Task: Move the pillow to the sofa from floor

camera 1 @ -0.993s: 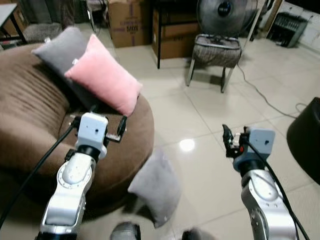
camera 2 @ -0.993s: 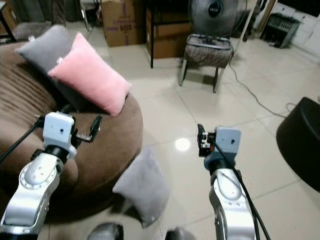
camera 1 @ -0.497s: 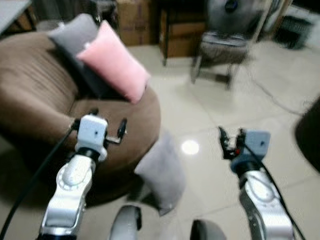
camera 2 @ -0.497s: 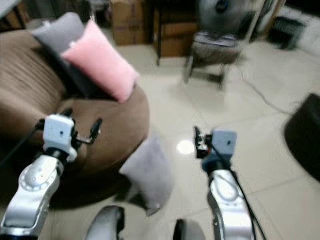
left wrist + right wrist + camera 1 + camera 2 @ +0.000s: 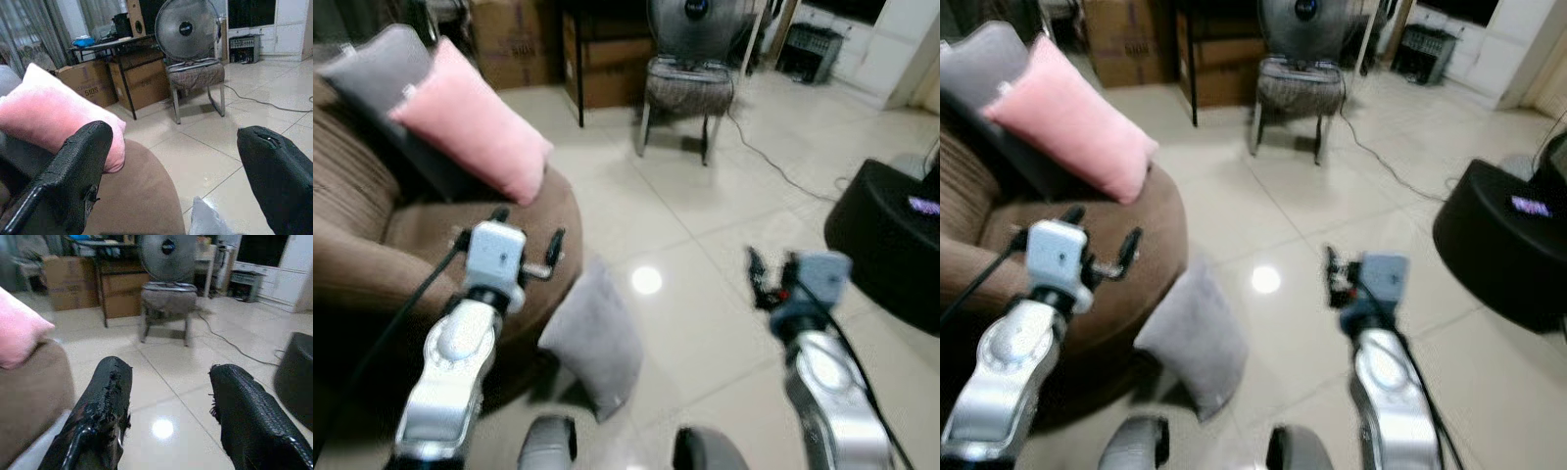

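view: swung right since a second ago, black pouf [image 5: 886, 245] now in sight
grey pillow [image 5: 592, 338]: on floor against brown sofa [image 5: 431, 245]
left end effector [image 5: 524, 240]: fingers apart, empty
right end effector [image 5: 771, 277]: fingers apart, empty
cardboard box [image 5: 88, 81]: reads "SIDS"

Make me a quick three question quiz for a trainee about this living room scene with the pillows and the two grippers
1. True or false: the grey pillow on the floor leans against the brown sofa.
2. Which colour is the front pillow on the sofa: A pink, B blue, C green?
3. Fill in: both the left gripper and the right gripper are ____ and hold nothing.

Key: 1 true. 2 A, the pink pillow. 3 open.
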You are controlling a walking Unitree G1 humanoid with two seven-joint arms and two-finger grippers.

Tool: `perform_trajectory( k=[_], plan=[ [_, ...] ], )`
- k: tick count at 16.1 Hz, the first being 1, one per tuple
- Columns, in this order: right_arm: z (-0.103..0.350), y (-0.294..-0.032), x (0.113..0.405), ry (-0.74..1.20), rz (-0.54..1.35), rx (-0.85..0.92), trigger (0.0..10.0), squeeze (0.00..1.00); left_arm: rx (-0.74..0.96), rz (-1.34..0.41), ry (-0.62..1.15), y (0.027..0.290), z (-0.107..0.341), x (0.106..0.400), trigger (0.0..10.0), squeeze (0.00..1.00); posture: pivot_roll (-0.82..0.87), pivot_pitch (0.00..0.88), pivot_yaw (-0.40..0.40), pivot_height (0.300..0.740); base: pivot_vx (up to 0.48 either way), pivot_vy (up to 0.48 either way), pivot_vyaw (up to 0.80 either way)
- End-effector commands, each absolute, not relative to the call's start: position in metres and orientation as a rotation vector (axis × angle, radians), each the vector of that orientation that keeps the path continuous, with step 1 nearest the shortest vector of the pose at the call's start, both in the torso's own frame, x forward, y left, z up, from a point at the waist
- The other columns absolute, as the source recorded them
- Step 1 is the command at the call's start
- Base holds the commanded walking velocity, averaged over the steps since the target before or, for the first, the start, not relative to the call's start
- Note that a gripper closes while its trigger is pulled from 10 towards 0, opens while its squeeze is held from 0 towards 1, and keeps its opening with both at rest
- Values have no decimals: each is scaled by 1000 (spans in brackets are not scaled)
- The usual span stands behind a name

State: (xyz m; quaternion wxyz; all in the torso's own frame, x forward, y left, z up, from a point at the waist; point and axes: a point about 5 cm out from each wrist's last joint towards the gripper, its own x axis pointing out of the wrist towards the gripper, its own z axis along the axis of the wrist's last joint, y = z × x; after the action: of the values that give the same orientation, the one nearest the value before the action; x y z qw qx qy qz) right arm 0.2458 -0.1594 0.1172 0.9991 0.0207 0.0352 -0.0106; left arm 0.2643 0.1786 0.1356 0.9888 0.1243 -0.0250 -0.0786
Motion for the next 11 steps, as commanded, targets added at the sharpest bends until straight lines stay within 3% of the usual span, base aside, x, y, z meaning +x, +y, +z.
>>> perform_trajectory(
  k=[1, 11],
  plan=[
    [117, -167, 245, 70, -39, 45, 10000, 0, 244, -171, -54, 174, 137, 265, 10000, 0, 63, 0, -21, 653, 285, 0, 0],
    [117, -167, 248, 65, -39, 51, 10000, 0, 246, -174, -58, 174, 138, 268, 10000, 0, 65, 0, -19, 653, 288, 0, 0]
  ],
)
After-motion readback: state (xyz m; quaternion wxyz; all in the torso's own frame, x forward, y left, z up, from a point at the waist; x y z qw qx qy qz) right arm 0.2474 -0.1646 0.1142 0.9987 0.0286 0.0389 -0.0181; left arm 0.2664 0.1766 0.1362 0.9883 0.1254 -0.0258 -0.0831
